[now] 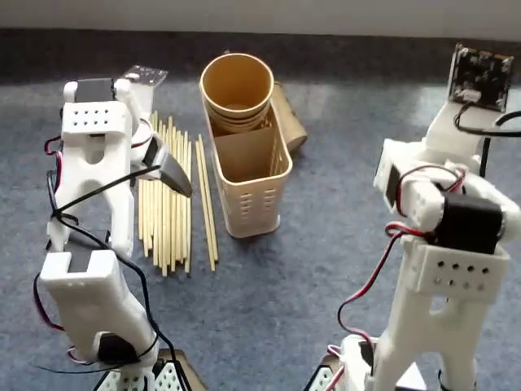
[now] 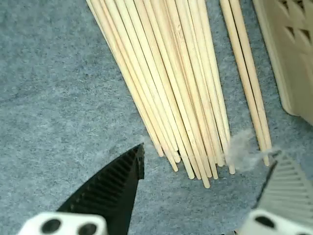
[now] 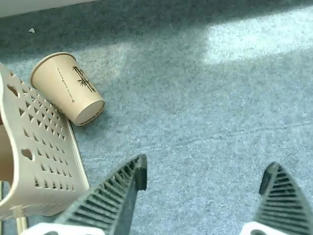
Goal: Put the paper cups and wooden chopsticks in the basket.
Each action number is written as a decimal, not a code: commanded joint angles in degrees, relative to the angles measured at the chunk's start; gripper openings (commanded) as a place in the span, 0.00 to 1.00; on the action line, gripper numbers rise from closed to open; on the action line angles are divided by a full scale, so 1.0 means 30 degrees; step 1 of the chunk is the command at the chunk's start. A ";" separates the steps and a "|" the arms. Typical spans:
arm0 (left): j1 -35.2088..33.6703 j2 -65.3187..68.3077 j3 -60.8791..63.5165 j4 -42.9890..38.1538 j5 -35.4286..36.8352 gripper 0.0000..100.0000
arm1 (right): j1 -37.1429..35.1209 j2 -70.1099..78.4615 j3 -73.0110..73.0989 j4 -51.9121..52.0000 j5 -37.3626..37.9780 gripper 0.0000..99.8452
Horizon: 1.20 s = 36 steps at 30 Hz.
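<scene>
Grasping chopsticks (image 2: 181, 88): lower left gripper (image 2: 206, 154), jaws apart, astride a few stick ends.
Basket (image 1: 256, 208): probably room beside the stacked cups (image 1: 236, 85).
Right gripper (image 3: 206, 164): jaws apart, near fallen cup (image 3: 68, 88).

In the high view, the lying paper cup (image 1: 291, 122) at upper centre was partly hidden behind the basket (image 1: 260, 204). The stacked cups (image 1: 237, 85) were concealed lower down by the basket's walls. The chopsticks (image 1: 167, 220) at left were partly covered by the left arm (image 1: 98, 163). In the left wrist view, the chopsticks were cut off by the frame edge, and a pale blur (image 2: 242, 147) beside their ends could not be identified.
</scene>
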 commanded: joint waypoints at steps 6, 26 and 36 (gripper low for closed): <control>-0.0161 0.0659 -0.1304 -0.0264 -0.0117 0.36 | -0.0659 -0.2681 1.6337 -1.2821 0.1436 0.35; -0.0161 0.1480 -0.1773 -0.0996 -0.0234 0.36 | -0.6725 0.6110 1.1766 -1.6718 0.1143 0.36; -0.0425 0.1509 -0.1802 -0.1055 -0.0234 0.36 | -1.0593 0.5846 1.3055 -1.6718 0.1143 0.36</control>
